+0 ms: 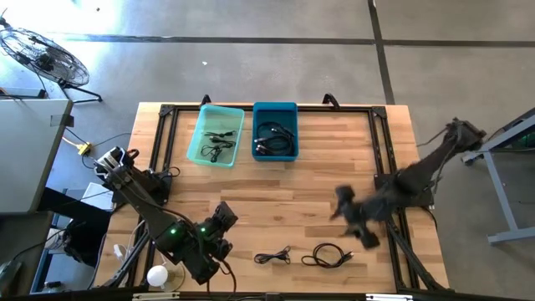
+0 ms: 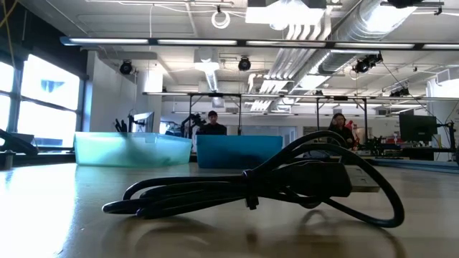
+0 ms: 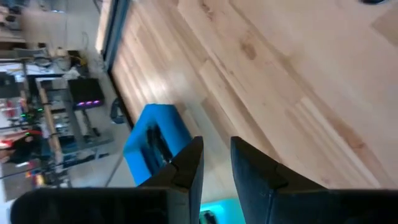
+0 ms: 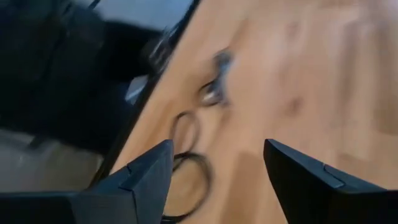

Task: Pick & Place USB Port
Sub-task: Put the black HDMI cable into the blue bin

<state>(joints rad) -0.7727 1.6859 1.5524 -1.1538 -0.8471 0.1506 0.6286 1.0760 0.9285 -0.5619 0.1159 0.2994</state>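
Near the table's front edge, right of centre, lies the coiled black USB cable (image 1: 327, 256), long axis running left-right, a smaller cable (image 1: 272, 256) just to its left. Right gripper (image 1: 349, 209) is nearer, hovering just beyond the coil, fingers spread wide and empty. Left gripper (image 1: 224, 219) waits at front left, fingers nearly closed, holding nothing. Dark blue bin (image 1: 275, 131) and teal bin (image 1: 216, 135) sit at the far edge.
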